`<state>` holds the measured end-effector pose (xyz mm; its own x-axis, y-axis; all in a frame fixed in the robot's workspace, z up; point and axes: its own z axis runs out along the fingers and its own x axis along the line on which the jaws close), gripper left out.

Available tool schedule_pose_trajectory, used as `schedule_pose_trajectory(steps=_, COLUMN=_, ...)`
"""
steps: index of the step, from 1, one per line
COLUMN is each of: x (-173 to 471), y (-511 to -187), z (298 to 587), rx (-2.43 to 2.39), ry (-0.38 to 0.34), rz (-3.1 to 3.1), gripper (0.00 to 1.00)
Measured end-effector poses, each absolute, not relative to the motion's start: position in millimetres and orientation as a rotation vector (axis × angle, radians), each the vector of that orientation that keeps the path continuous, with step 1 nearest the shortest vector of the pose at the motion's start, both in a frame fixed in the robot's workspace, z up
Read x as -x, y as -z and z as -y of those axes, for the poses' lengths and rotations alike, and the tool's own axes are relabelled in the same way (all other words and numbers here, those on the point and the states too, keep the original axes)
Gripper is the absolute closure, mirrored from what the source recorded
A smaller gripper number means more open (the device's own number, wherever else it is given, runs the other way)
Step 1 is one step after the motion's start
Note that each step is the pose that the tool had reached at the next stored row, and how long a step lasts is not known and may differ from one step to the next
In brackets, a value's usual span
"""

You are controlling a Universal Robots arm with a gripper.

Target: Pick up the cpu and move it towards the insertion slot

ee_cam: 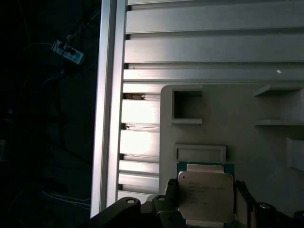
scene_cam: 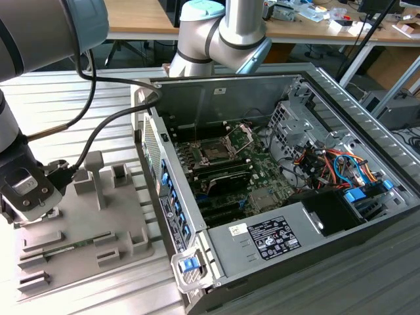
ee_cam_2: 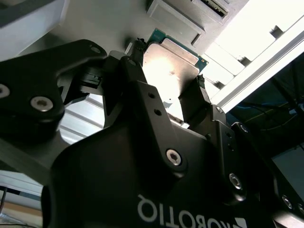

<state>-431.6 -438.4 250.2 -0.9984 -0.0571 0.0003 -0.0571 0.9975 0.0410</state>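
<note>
My claw (ee_cam: 205, 192) is clenched on the cpu (ee_cam: 207, 198). Its fingers (ee_cam_2: 140, 80) press two opposite edges, and the silvery top faces both wrist views. The cpu is over the grey tray (ee_cam: 228, 118), near the tray's edge and just beside a small raised rectangular frame (ee_cam: 200, 152). Can't tell if it's lifted clear of the tray. Past that tray edge are the desk's (ee_cam: 190, 47) bare slats, then its side rail and dark open space. The insertion slot (scene_cam: 214, 153) is well apart from the tray, inside the open computer case (scene_cam: 223, 88). The case's side wall stands between tray and slot.
</note>
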Motion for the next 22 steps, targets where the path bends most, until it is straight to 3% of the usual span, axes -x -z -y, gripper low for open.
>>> schedule_pose_trajectory(steps=22, x=431.6, y=-260.8, z=438.4, rx=-0.09, ry=0.064, rz=3.138, gripper=0.45)
